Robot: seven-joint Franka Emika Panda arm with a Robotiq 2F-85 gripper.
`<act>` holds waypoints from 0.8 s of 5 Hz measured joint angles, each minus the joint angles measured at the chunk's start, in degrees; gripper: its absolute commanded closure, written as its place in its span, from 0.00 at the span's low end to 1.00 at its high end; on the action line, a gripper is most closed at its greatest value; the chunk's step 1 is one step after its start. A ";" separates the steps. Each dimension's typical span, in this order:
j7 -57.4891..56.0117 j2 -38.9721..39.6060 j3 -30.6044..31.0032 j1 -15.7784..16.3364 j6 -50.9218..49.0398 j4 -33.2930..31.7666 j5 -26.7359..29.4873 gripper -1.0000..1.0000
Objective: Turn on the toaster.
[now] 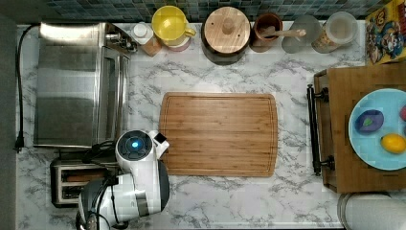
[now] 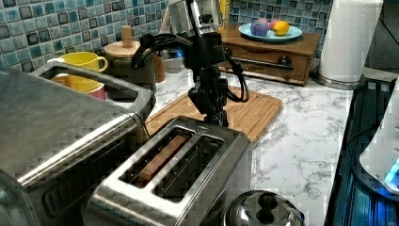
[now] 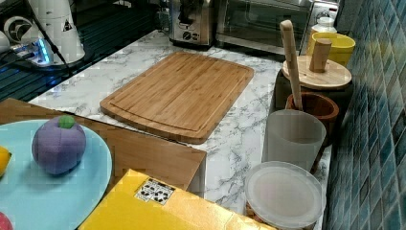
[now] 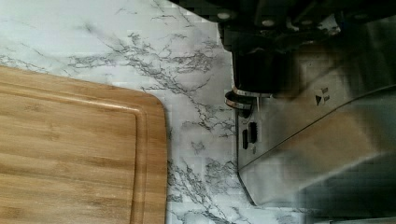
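Shiny steel toaster (image 2: 188, 174) sits beside the big toaster oven (image 2: 56, 127), and the gripper (image 2: 217, 115) hangs right at its lever end, ready, I think, to push the lever down next; I cannot tell how its fingers stand.

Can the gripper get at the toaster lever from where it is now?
Probably yes. In the left view the gripper hangs right above the toaster's end nearest the cutting board, with nothing between them. The lever itself is hard to make out.
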 measured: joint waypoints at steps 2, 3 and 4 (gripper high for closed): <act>0.03 -0.02 0.00 -0.40 0.78 -0.22 0.97 1.00; 0.03 1.20 -0.53 -0.41 1.51 -0.22 2.53 1.00; 0.00 2.92 -1.20 -0.63 0.95 0.67 3.23 1.00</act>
